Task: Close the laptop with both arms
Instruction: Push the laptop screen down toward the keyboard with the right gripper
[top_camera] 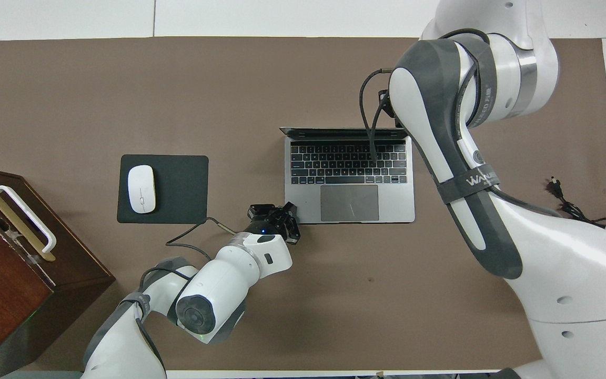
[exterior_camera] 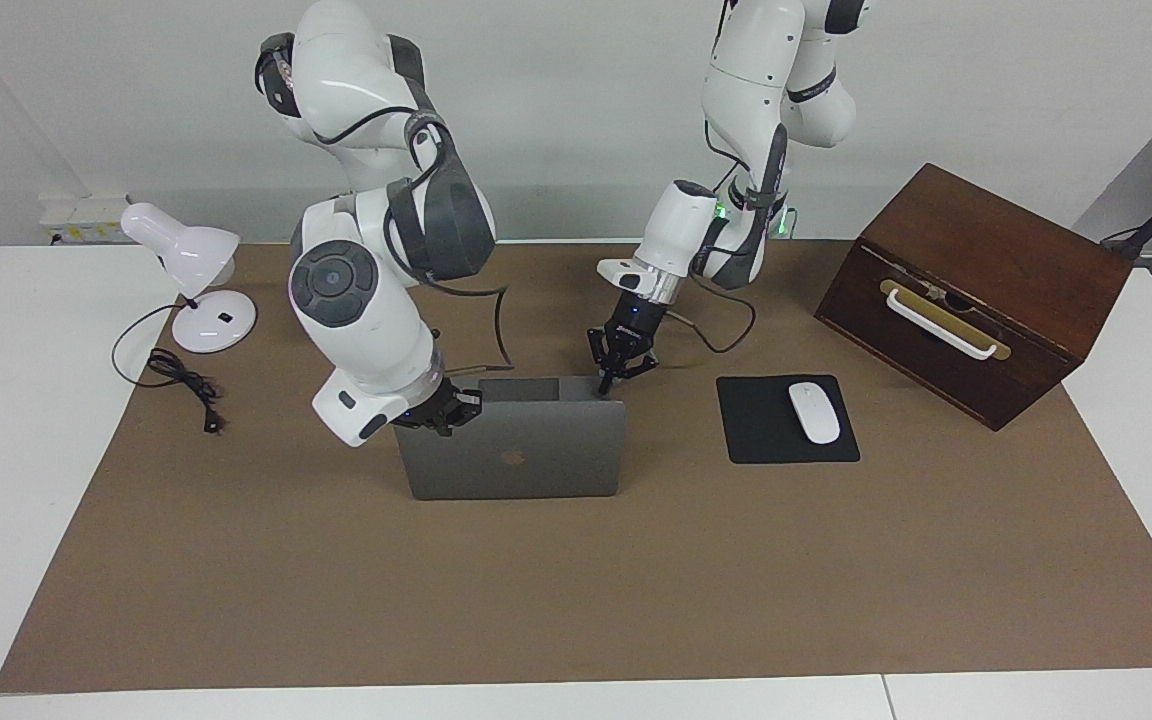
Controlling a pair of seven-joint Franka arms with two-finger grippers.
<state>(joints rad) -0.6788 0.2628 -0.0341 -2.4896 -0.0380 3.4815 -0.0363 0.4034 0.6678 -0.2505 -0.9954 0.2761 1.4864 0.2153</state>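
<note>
Laptop sits open mid-mat, lid upright with the logo side facing away from the robots, keyboard toward them; mouse pad with a white mouse lies beside it toward the left arm's end, the wooden box further that way, and the white lamp at the right arm's end. Right gripper, fingertips together and holding nothing, is at the lid's top corner on the right arm's side, contact unclear. Left gripper, also pinched closed and empty, is at the base's near corner on the left arm's side.
</note>
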